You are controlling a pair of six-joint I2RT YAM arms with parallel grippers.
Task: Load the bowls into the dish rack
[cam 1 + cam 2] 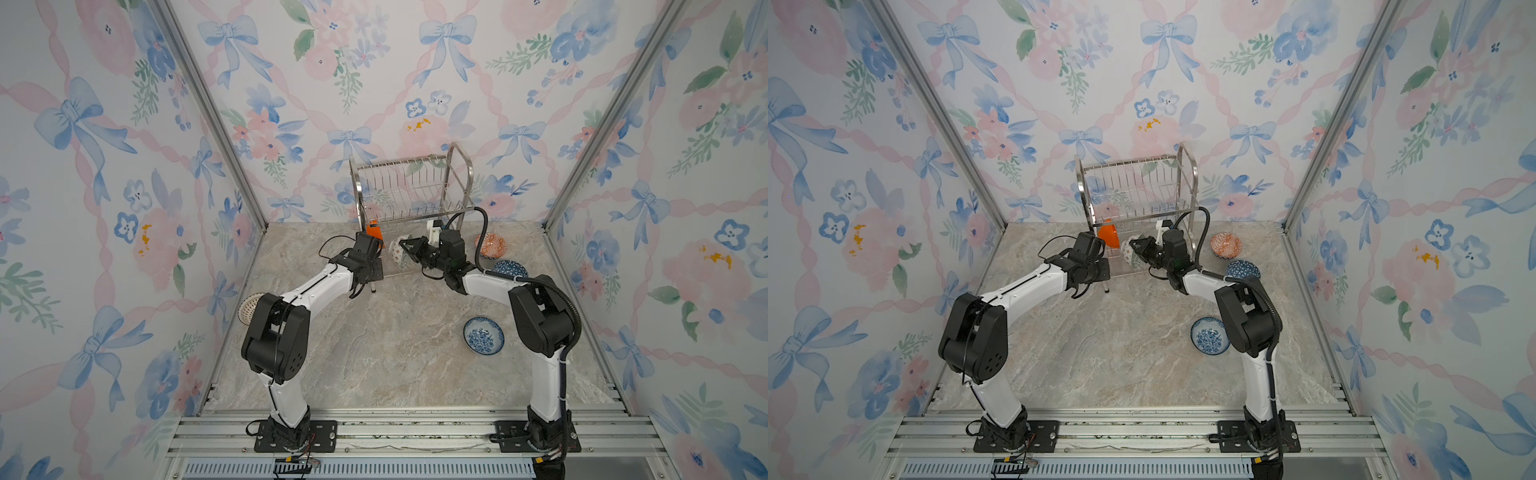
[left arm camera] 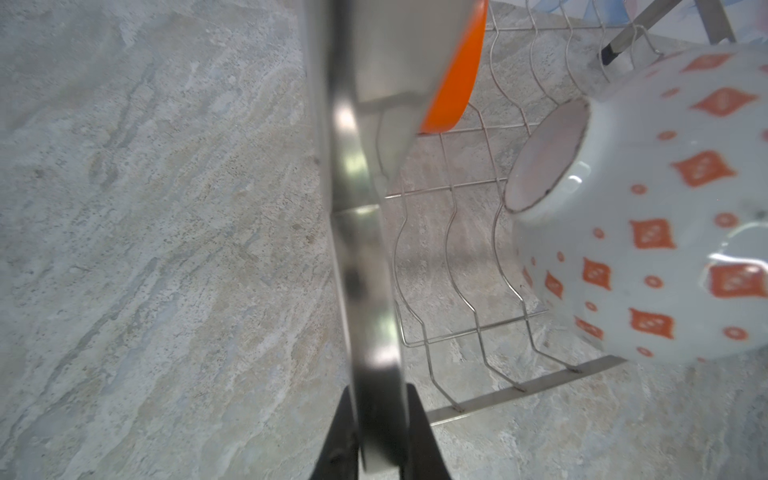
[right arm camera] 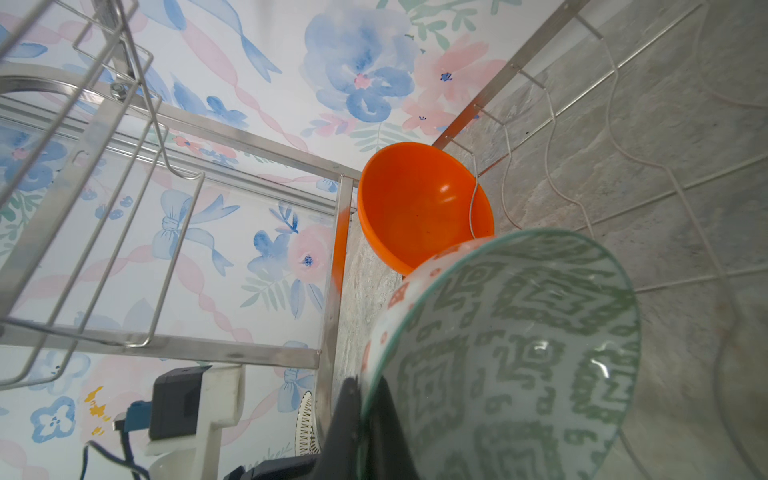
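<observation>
The dish rack (image 1: 411, 187) (image 1: 1138, 187) stands at the back of the table. My left gripper (image 1: 379, 249) (image 2: 379, 390) is shut on the flat steel band of its left side frame (image 2: 353, 208). A plain orange bowl (image 1: 374, 231) (image 3: 419, 203) stands on edge at the left end of the lower wire shelf (image 2: 457, 257). My right gripper (image 1: 409, 248) (image 3: 368, 384) is shut on the rim of the green-white geometric bowl (image 1: 400, 253) (image 3: 519, 353). That bowl is tipped on its side over the lower shelf, and its outside (image 2: 648, 208) is white with orange marks.
On the table to the right of the rack lie an orange-red-white patterned bowl (image 1: 492, 244) and a dark-blue bowl (image 1: 510, 269). A blue-white floral bowl (image 1: 483, 336) sits beside my right arm. A white lattice bowl (image 1: 251, 307) peeks out behind my left arm. The rack's upper tier (image 3: 104, 187) holds nothing.
</observation>
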